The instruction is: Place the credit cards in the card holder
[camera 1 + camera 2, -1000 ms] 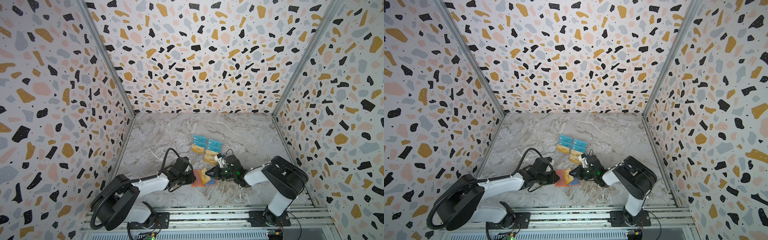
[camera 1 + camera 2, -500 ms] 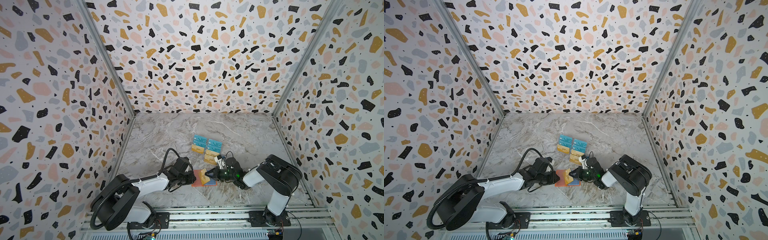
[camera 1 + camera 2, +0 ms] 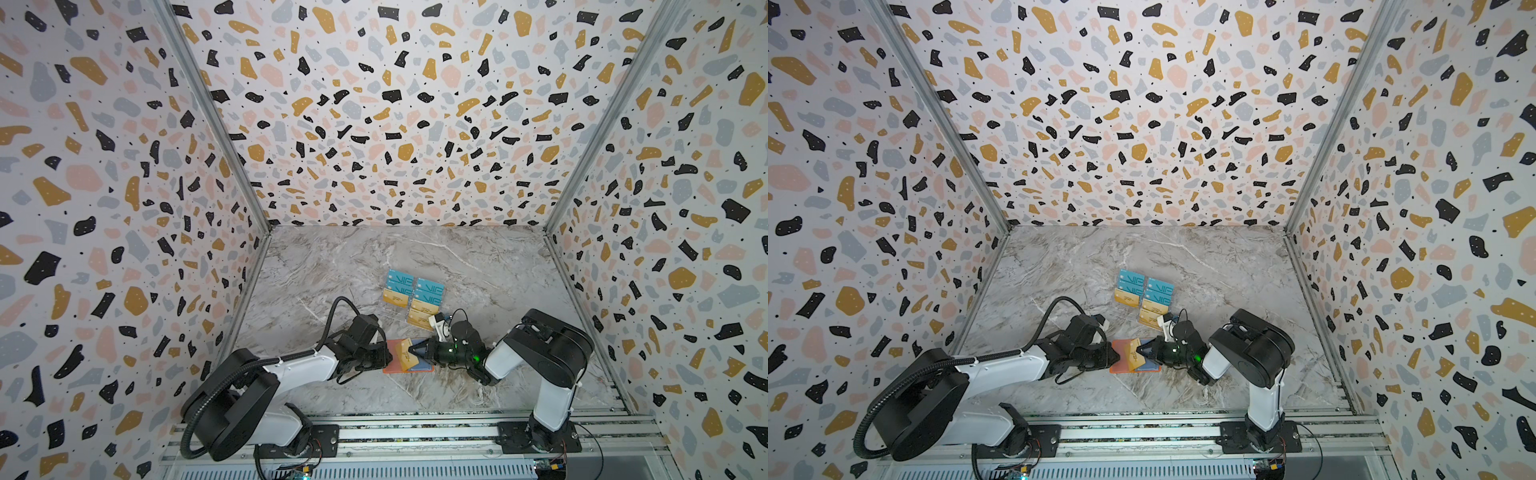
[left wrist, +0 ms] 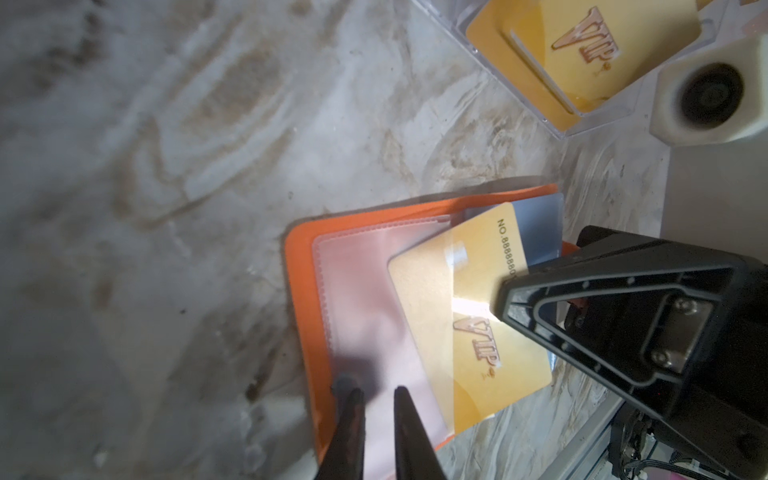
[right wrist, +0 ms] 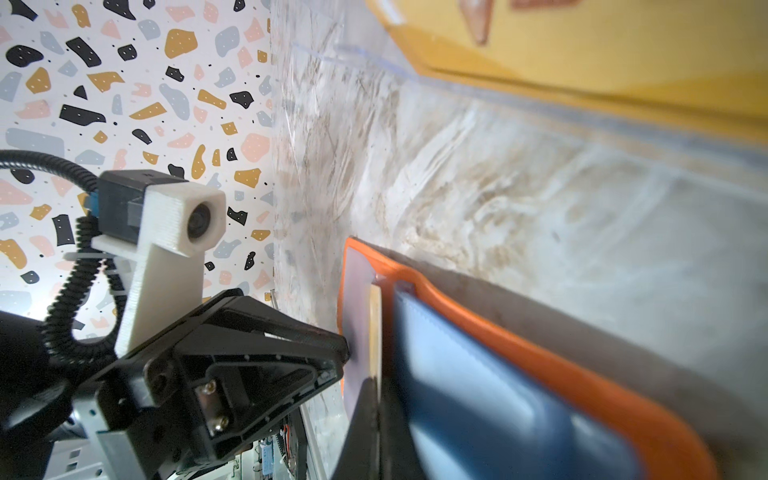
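Your right tool (image 3: 409, 350) is pinched shut on a gold card (image 4: 469, 316), whose free end is partly inside the pink sleeve (image 4: 365, 299) of the open orange card holder (image 3: 392, 368) on the counter (image 3: 332, 266). The sleeve lies toward your left arm. Your left tool (image 4: 376, 399), jaws barely parted, seems to pin the sleeve's edge. The remaining cards (image 3: 413, 297) sit in the clear rack behind.

gold card (image 4: 469, 320): "VIP", "NO.88888" | teal cards (image 3: 430, 289): "VIP"
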### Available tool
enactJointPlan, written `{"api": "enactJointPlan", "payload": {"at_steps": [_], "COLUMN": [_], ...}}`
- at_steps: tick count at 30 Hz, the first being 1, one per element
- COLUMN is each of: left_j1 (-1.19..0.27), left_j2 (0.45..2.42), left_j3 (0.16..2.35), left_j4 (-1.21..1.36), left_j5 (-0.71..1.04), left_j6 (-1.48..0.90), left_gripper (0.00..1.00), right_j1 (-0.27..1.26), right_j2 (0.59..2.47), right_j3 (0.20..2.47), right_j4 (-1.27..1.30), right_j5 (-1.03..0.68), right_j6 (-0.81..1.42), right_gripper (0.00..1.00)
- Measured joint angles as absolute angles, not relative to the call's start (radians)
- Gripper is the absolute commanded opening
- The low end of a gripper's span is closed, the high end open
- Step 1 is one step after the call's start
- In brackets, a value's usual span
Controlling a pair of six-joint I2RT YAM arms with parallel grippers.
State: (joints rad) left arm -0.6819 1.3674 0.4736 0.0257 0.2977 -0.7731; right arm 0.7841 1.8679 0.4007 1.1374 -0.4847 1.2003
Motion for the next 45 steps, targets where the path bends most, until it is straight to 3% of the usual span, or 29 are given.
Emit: {"api": "enactJointPlan", "payload": {"at_steps": [26,36,45], "left_j1": [-0.682,-0.682,-0.682], "left_j2": [1.352,1.339,1.339], "left_j3": [0.46,0.439,0.438], "left_j4": [0.026,0.05,0.052], "left_j5": [0.307,0.309,0.31], "left_j6": [-0.796,-0.809,-0.809], "left_gripper": [0.17,0.17,0.17], "right_j1": [0.852,0.864,0.873], "right_j2": [1.895,1.781,1.855], "right_j3": [0.39,0.384,0.399], "right_j4": [1.222,1.086,1.155], "right_j5": [-0.348,-0.286,-0.287], "right_j6": [1.241,1.205,1.215], "right_gripper": [0.0,0.0,0.0]}}
